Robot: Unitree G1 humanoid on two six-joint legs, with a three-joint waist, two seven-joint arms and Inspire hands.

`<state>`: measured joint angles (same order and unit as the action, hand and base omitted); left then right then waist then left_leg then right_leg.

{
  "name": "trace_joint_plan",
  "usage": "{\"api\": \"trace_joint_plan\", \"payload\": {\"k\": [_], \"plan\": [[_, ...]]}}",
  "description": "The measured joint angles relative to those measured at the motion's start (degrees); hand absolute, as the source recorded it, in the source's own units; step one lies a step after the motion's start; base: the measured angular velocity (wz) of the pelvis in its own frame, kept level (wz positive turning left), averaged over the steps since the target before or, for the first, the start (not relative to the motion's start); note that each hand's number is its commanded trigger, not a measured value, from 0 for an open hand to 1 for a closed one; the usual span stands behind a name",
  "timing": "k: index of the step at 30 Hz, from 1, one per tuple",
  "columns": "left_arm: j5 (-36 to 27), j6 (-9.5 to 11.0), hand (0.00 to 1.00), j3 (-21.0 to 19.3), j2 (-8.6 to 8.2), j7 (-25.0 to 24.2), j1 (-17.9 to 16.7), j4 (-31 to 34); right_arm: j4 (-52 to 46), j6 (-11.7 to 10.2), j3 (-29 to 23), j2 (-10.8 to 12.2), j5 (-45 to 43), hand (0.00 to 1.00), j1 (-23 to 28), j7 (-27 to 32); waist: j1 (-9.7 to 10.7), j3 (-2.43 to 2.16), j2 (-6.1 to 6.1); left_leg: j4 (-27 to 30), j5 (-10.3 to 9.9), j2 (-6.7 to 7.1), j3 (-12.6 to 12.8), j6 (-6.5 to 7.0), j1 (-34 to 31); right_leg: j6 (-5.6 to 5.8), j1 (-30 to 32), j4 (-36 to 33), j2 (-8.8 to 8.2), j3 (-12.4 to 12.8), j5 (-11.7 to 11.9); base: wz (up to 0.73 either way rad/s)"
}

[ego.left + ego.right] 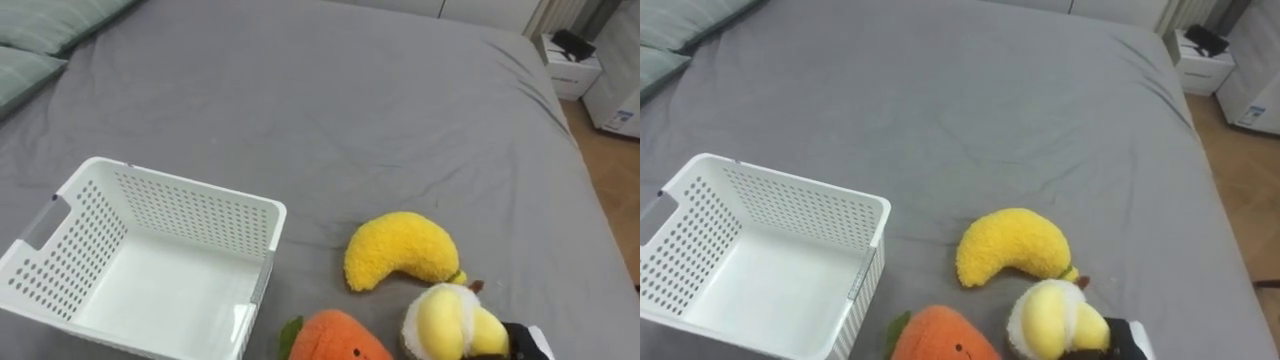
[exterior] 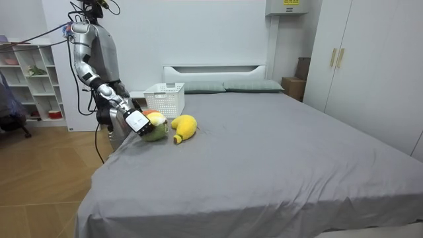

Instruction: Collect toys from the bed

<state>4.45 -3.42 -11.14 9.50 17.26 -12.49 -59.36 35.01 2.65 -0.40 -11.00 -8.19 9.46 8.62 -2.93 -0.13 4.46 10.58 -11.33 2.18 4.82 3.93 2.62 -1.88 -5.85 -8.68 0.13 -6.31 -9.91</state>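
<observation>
Soft, even light falls on the bed (image 1: pixel 380 110) before me, bright with no glare, and I see only faint shading along its folds. The banana (image 1: pixel 400 250) casts a thin, soft shadow beneath it, and the basket (image 1: pixel 190 215) floor gleams pale white.

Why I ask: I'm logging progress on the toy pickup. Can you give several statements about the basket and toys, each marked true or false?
1. The white basket holds no toys. True.
2. The yellow banana plush lies inside the basket. False: it lies on the grey bed, to the basket's right.
3. The orange plush lies on the bed near the basket's right corner. True.
4. The basket is tipped on its side. False: it stands upright, open side up.
5. The right hand is right beside the pale round plush. True.
</observation>
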Motion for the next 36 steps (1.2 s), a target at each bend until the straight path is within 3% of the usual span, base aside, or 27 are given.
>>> {"api": "trace_joint_plan", "payload": {"k": [6,15,20,28,36], "plan": [[-0.1,0.01,0.0,-0.58,0.0,0.0,-0.89,-0.18,-10.74,-0.1,-3.68,-0.12,1.39,1.0,0.04,0.72,1.42,0.14,0.06,0.09,0.02,0.01,-0.03,0.03,-0.05,0.01,0.04,-0.02,-0.04,-0.05,0.0,0.0],[-0.4,-0.3,0.0,-1.14,-0.06,-0.16,-2.04,0.35,-20.03,0.9,-7.22,-0.49,1.69,1.0,-0.22,1.14,2.95,-0.28,1.08,0.01,0.03,-0.09,0.39,0.04,-0.27,0.01,1.0,-0.64,-0.01,0.28,0.01,-0.02],[-0.41,-0.08,0.0,-1.13,-0.02,-0.15,-1.66,0.4,-26.29,1.02,-7.23,-2.71,2.76,1.0,-0.38,1.03,2.71,-0.09,0.62,-0.19,0.04,-0.18,0.73,0.05,0.01,0.01,0.88,-1.08,0.04,0.44,0.01,-0.03],[-0.25,-0.28,0.0,-1.14,-0.07,-0.16,-1.04,-0.07,-34.44,1.22,-6.91,-2.79,-1.07,1.0,-0.77,1.12,1.11,0.11,0.18,-0.2,0.04,-0.25,0.95,0.05,-0.01,0.01,0.98,-1.11,0.13,0.67,0.02,0.0],[-0.17,-0.29,0.0,-0.44,-0.5,-0.48,-0.65,-0.1,-36.33,1.54,-1.68,-2.84,-2.04,1.0,-6.06,-0.05,-0.8,0.03,-0.04,-0.22,0.08,-0.25,0.65,0.04,-0.22,0.03,1.0,-1.09,0.05,-0.37,0.04,0.01]]}}
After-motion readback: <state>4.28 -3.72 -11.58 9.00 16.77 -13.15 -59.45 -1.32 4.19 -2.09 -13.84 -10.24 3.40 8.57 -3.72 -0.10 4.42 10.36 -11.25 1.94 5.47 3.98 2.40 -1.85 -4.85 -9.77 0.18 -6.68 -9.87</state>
